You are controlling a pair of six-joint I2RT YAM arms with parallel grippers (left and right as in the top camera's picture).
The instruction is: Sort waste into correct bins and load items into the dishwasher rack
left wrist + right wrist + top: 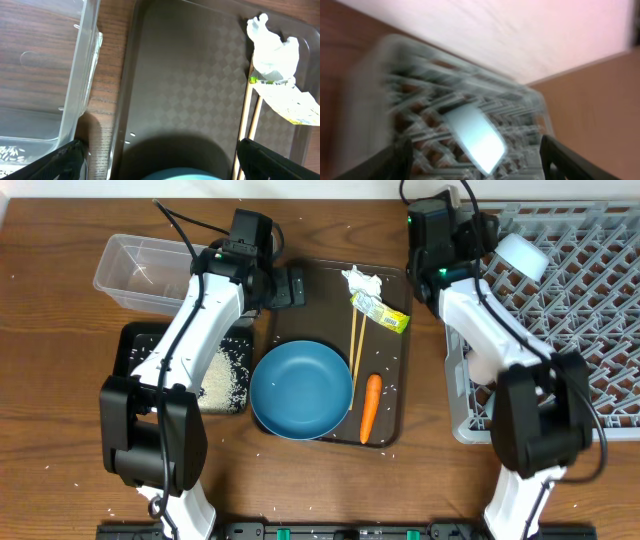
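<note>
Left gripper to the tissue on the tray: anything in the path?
Nothing visible. Between the left gripper and the crumpled tissue there is only bare serving tray. The wrapper and chopsticks lie beside the tissue, off that line, and the blue dish sits further off to the side.

On the desk, the serving tray sits centre, carrying the dish front-left, the chopsticks and carrot to its right, and the tissue and wrapper behind. Left lies the tub, and before it the shallow tray holding rice. Right stands the rack, a cup in it.
</note>
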